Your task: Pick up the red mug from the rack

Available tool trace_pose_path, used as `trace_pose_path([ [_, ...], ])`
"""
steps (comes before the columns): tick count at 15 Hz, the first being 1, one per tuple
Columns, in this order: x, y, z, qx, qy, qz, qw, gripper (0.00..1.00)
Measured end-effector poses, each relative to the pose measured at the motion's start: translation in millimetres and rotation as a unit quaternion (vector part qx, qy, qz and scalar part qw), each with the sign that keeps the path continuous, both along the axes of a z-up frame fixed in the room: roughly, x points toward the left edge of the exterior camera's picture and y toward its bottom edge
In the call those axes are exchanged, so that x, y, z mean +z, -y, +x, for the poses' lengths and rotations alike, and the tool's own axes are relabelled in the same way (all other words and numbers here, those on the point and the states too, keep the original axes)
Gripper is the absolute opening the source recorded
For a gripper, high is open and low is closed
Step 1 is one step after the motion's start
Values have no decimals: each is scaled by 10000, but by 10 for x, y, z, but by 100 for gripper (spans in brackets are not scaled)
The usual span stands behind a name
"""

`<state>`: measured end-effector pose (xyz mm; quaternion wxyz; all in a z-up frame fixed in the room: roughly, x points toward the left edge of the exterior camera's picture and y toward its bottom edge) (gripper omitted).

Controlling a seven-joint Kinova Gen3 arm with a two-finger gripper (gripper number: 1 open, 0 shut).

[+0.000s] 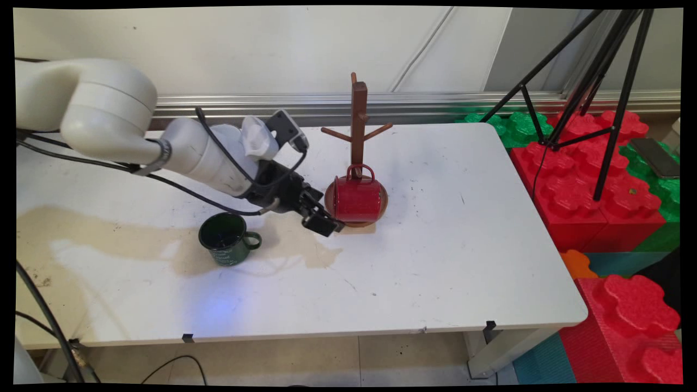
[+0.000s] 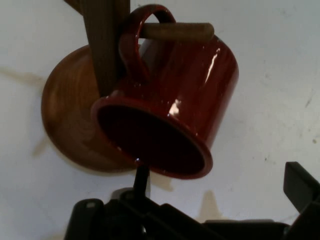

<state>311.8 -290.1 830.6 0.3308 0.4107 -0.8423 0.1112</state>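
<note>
Red mug (image 2: 167,107) hangs on wooden rack (image 1: 359,117) peg — just beyond end effector (image 1: 322,216), fingers spread.

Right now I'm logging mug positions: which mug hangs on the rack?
The red mug: its handle is hooked over a peg of the wooden rack, beside the hand. The green mug stands on the table.

White table (image 1: 463,261) bears green mug (image 1: 226,239) and wooden mug tree (image 1: 358,163).

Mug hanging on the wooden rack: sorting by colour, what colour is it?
Glossy red mug, clearest in the hand view.
</note>
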Motion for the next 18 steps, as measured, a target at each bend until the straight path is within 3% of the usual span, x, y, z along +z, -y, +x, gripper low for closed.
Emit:
trace_pose_path([
  [14, -312, 120, -223, 327, -560, -91, 9979, 100],
  [15, -320, 123, -230, 329, -586, -103, 9977, 0],
  [18, -329, 125, -243, 328, -637, -135, 9973, 0],
])
